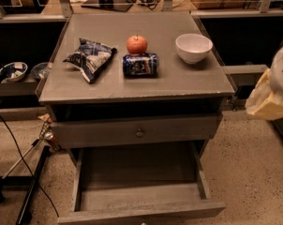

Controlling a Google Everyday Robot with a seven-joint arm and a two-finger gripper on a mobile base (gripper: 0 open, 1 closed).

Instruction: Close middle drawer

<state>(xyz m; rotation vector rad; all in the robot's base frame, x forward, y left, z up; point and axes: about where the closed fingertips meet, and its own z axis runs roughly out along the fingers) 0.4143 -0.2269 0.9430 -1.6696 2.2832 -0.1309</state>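
Note:
The middle drawer [141, 172] is pulled far out at the bottom of the camera view. Its long shallow grey tray is empty, and its slim front panel [141, 213] lies at the lower edge of the frame. Above it, the taller-fronted grey drawer [139, 131] with a round knob stands slightly out from the cabinet. My gripper is in view. It shows in its white and cream cover at the right edge, level with the cabinet top and to the right of the drawers.
On the grey cabinet top [193, 81] lie a chip bag [91, 57], a red apple [137, 44], a blue can on its side [140, 64] and a white bowl [193, 47]. Cables and a stand leg [31, 191] are on the floor at left. Bowls [12, 71] sit on a low shelf at left.

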